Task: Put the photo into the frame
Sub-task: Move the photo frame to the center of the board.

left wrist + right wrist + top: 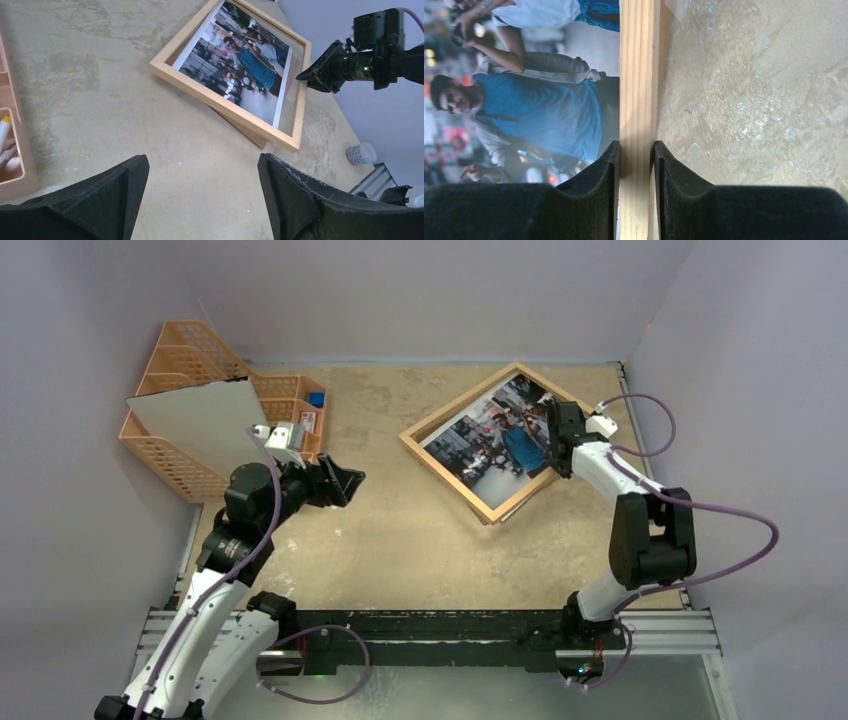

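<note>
The frame [445,480], thin light wood round a clear pane, is held turned like a diamond above the table at centre right. The photo [495,435], a street scene with a man in a blue shirt, lies beneath the frame. My right gripper [553,445] is over the frame's right side. In the right wrist view its jaws [636,150] are shut on the wooden edging [638,75], one finger over the photo [534,105] and one on the outside. My left gripper [202,170] hangs open above bare table, left of the frame [220,102], with nothing between its fingers.
An orange mesh organizer [190,370] stands at the back left with a pale grey sheet [205,420] leaning on it. A brown panel corner [245,132] sticks out from under the frame. A small cup [361,152] sits by the right wall.
</note>
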Tool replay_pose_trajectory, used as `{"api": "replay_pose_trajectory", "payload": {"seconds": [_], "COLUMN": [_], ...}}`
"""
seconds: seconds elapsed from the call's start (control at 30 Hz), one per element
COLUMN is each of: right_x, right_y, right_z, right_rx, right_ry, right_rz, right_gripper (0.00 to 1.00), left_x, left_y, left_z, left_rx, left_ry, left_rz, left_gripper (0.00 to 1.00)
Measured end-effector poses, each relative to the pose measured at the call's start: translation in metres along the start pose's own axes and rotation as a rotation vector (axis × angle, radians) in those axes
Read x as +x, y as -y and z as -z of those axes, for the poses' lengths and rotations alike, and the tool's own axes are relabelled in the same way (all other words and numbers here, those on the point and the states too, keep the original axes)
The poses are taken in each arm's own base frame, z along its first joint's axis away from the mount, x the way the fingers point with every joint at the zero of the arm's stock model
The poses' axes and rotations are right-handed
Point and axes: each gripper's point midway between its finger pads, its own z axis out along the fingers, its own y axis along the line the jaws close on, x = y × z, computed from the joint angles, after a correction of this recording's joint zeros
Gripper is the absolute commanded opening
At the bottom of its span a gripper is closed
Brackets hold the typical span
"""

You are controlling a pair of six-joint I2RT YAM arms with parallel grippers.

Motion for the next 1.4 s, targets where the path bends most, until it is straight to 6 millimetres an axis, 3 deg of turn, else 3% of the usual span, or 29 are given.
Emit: {"api": "replay_pose_trajectory", "payload": {"seconds": [0.2, 0.37, 0.47, 0.57, 0.77, 0.83, 0.97, 1.23, 1.4], "right_x": [-0.009, 0.004, 0.015, 0.026, 0.054, 0.064, 0.079, 0.085, 0.090], "right_y": [0.000, -0.004, -0.008, -0.015, -0.029, -0.032, -0.036, -0.044, -0.052], "right_z": [0.022, 0.025, 0.023, 0.023, 0.028, 0.030, 0.033, 0.051, 0.065], "right_rx": [-0.059, -0.123, -0.172, -0.234, -0.381, -0.419, -0.475, -0.547, -0.573], "right_ry": [0.015, -0.025, -0.056, -0.092, -0.165, -0.182, -0.201, -0.167, -0.139], "right_rz": [-0.028, -0.027, -0.015, 0.008, 0.068, 0.097, 0.151, 0.219, 0.264], "right_gripper": [0.00, 0.00, 0.00, 0.00, 0.00, 0.00, 0.00, 0.00, 0.00], "left_x": [0.004, 0.012, 0.020, 0.037, 0.088, 0.095, 0.093, 0.056, 0.062], "left_y": [-0.003, -0.007, -0.010, -0.013, -0.029, -0.030, -0.028, -0.032, -0.025], "left_z": [0.000, -0.007, -0.014, -0.021, -0.035, -0.037, -0.040, -0.048, -0.060], "left_rx": [-0.013, -0.029, -0.039, -0.035, -0.076, -0.080, -0.073, -0.137, -0.105], "left_ry": [0.005, -0.028, -0.055, -0.097, -0.210, -0.231, -0.231, -0.171, -0.203], "left_rz": [0.038, 0.081, 0.123, 0.184, 0.347, 0.371, 0.384, 0.312, 0.302], "left_gripper": [0.84, 0.84, 0.91, 0.96, 0.96, 0.96, 0.95, 0.91, 0.90]}}
